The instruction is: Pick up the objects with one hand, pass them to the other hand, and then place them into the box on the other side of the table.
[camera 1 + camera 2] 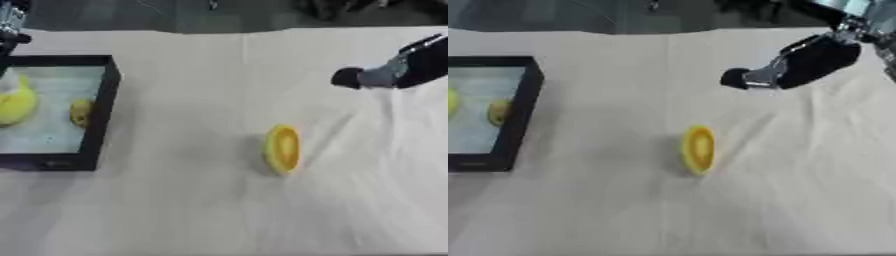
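Observation:
A yellow-orange oval object (282, 149) stands on edge on the cream cloth near the middle of the table. My right hand (802, 64) hovers above and to the right of it, well apart. Its fingers (737, 78) reach out to the left and hold nothing. At the left edge sits a black-walled box (101, 110) with a pale floor. In it lie a large yellow object (14, 105) and a smaller yellow one (80, 111). Only a silver and black part of my left arm (9, 22) shows at the upper left corner.
The cream cloth (201, 210) covers the whole table, with soft creases to the right of the oval object. The table's far edge (219, 31) runs along the top, and dark floor lies beyond it.

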